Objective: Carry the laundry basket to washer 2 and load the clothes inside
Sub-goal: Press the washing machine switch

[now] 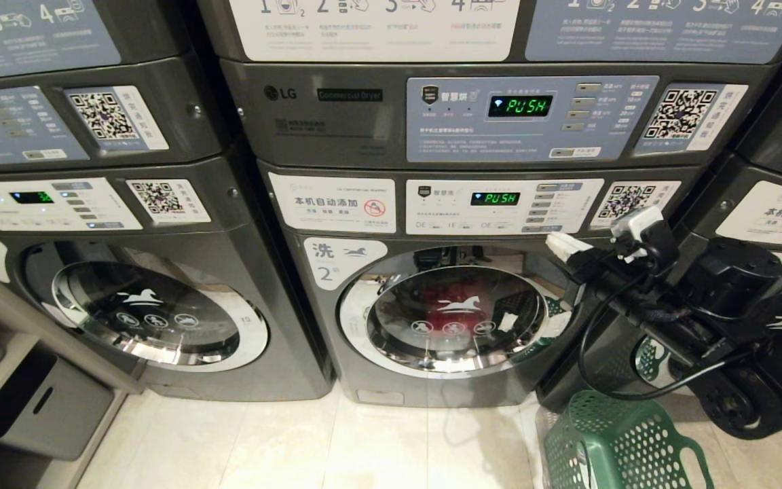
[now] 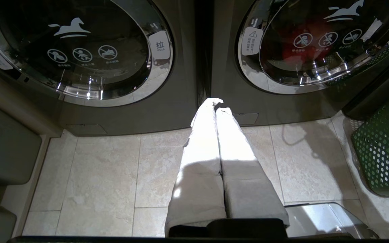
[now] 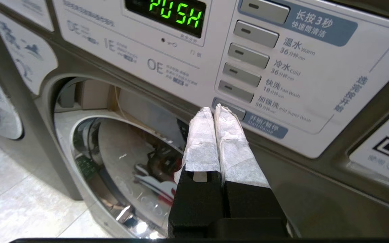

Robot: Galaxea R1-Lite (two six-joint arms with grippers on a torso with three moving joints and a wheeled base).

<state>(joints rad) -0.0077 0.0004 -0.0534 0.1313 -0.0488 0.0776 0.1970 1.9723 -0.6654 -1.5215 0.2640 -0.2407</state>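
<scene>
Washer 2 (image 1: 432,319) stands in the middle, its white label with a blue "2" (image 1: 337,263) at the upper left of the closed round door (image 2: 316,44). A red garment of the clothes (image 1: 440,307) shows behind the glass. My right gripper (image 3: 213,109) is shut and empty, its white-wrapped tips at the start button (image 3: 235,109) on the washer's panel; it also shows as the right gripper (image 1: 555,242) in the head view. The green laundry basket (image 1: 618,441) stands on the floor at the right. My left gripper (image 2: 216,104) is shut, parked low over the tiles.
A like washer (image 1: 153,312) stands to the left, and a dryer (image 1: 337,115) sits stacked above washer 2. Both green displays (image 1: 494,198) read PUSH. A grey bin (image 1: 41,411) sits low at the far left, and another machine (image 1: 771,224) is behind my right arm.
</scene>
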